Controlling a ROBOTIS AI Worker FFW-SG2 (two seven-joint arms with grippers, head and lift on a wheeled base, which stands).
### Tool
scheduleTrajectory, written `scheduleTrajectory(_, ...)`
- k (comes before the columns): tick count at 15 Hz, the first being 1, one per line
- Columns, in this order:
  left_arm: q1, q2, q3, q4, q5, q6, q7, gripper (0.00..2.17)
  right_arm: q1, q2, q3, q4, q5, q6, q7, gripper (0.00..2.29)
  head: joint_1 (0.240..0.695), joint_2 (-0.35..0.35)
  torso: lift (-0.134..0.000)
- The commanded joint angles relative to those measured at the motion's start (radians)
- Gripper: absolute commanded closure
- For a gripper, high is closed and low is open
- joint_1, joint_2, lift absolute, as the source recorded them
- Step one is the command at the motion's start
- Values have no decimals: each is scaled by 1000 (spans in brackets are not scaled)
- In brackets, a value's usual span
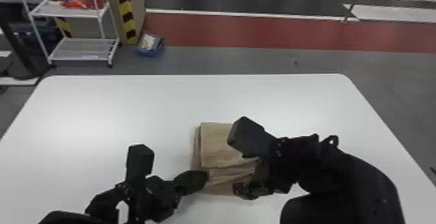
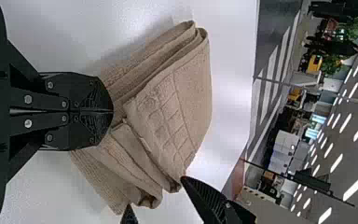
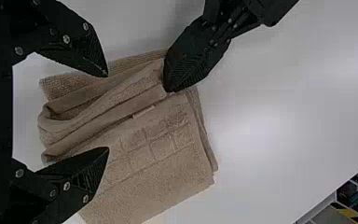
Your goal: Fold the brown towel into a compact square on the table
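Observation:
The brown towel lies folded in layers on the white table, its upper panel roughly square, with looser folds along the near side. My left gripper is at the towel's near left part. In the left wrist view its fingers are together against the towel; whether cloth is pinched between them I cannot tell. My right gripper stands over the towel's right side, hiding part of it. In the right wrist view, this gripper has its fingers apart, with layered folds of the towel beyond the gap.
The white table extends around the towel. Beyond its far edge stand a white shelf cart at the left and a blue bin on the floor.

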Motion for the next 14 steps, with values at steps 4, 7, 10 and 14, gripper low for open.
scheduleTrajectory(4,5,0,-4,-9,-3,8,0,2145,-26,10,27,62,15,0,5,397,695,-97,-125)
scheduleTrajectory(7,5,0,-7,-10,-3,8,0,2145,-46,27,33,115,34,0,5,397,695,-94,-125)
scheduleTrajectory(10,6,1,-7,-12,-3,8,-3,2145,-65,47,36,158,52,-3,5,394,695,-96,-125)
scheduleTrajectory(14,9,3,-3,-14,-3,5,-1,2145,-66,51,54,153,51,18,5,397,695,-87,-125)
